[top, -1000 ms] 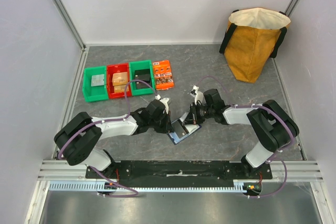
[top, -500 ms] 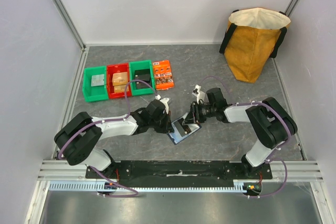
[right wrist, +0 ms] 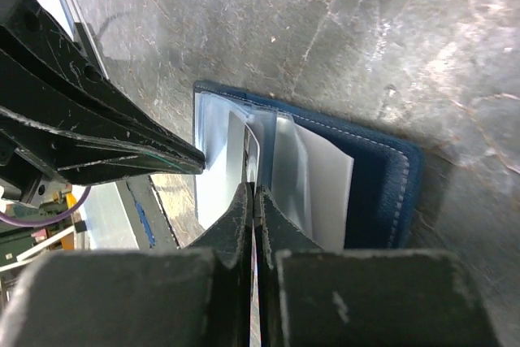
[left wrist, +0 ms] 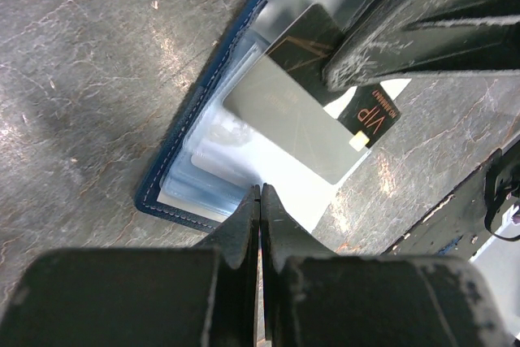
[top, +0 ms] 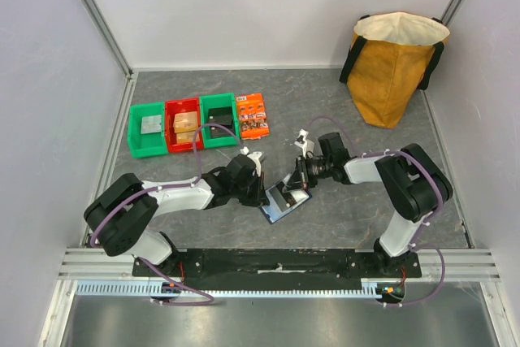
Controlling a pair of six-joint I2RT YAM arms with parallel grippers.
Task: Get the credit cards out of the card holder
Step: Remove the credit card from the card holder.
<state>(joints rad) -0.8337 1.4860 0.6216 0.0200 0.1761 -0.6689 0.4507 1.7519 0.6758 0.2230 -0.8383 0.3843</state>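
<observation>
1. Right gripper (right wrist: pixel 253 191): a black two-finger claw. Its jaws are pressed together on the credit cards (left wrist: pixel 296 115), thin flat plastic rectangles. A grey-tan card lies over a black one printed "VIP". Which of the two is clamped cannot be told.
2. Left gripper (left wrist: pixel 260 194): black fingers closed tip to tip at the edge of the pale clear plastic sleeves. Whether a sleeve lies between them cannot be told.
3. Card holder (right wrist: pixel 382 180): a small navy blue folding wallet with a stitched border. It lies open and flat between the two grippers, with the cards sticking partly out of its sleeves.
4. Table (top: pixel 341 103): a dark grey marbled surface under the wallet.
5. Far left: a red plastic bin (top: pixel 184 123) stands between two green plastic bins (top: pixel 146 129) in one row. An orange printed packet (top: pixel 253 115) lies just beside the row's right end.
6. Far right: a tan fabric bag with black handles (top: pixel 394 62) stands upright, well apart from the wallet.
</observation>
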